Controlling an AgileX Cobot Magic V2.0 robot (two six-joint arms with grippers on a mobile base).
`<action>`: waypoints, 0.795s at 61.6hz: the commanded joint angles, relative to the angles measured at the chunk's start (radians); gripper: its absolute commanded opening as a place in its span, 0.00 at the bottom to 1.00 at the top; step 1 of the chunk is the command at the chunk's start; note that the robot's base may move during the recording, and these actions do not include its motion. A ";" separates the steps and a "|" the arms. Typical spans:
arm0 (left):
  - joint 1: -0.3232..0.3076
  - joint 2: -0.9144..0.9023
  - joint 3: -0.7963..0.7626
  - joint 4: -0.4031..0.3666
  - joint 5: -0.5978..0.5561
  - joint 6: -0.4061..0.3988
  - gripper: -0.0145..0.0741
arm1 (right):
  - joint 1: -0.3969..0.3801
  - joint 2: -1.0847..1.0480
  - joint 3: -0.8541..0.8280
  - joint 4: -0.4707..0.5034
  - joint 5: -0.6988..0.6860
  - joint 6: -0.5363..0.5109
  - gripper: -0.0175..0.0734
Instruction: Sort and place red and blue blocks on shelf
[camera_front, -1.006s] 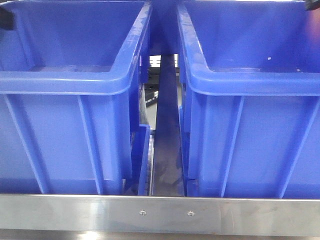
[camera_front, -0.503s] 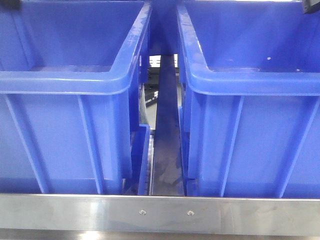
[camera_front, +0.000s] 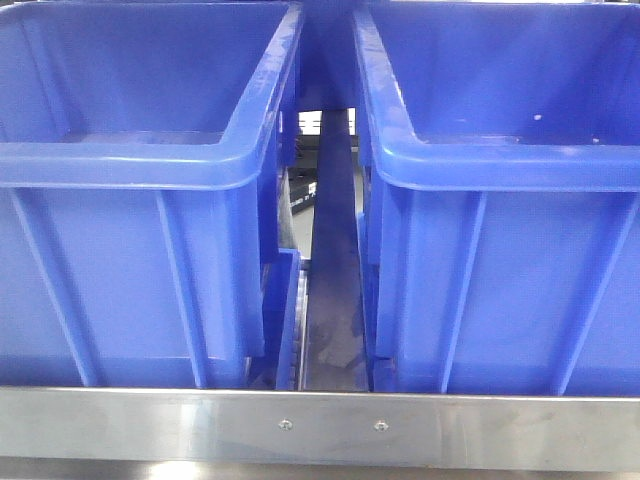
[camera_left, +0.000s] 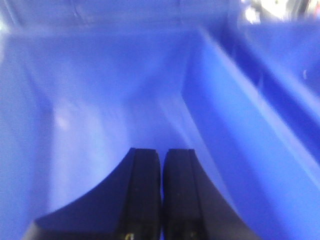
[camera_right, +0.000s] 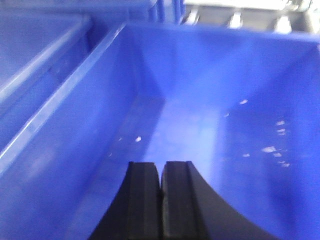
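Front view level with the shelf (camera_front: 320, 425) rail, close; wrist views down into bins.

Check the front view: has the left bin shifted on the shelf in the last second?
No. The left bin keeps the same gap to the right bin and sits the same above the rail's two screws.

A: What fills the front view?

B: Two large blue bins: left bin (camera_front: 140, 200), right bin (camera_front: 500, 200), side by side with a narrow gap between.

A: And in the gap?

B: A dark strip (camera_front: 333, 290) running back toward bright light (camera_front: 310, 122) at the far end. Details there too small to tell.

A: Lighting?

B: Bright, even, from overhead; sheen on the bin rims.
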 joint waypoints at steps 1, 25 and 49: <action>0.044 -0.067 -0.003 -0.006 -0.070 0.001 0.31 | -0.044 -0.060 -0.036 0.005 -0.043 -0.010 0.25; 0.201 -0.336 0.144 -0.014 -0.034 0.001 0.31 | -0.146 -0.332 0.150 0.006 -0.106 -0.010 0.25; 0.214 -0.420 0.170 -0.014 0.055 0.001 0.30 | -0.146 -0.512 0.280 0.006 -0.137 -0.010 0.25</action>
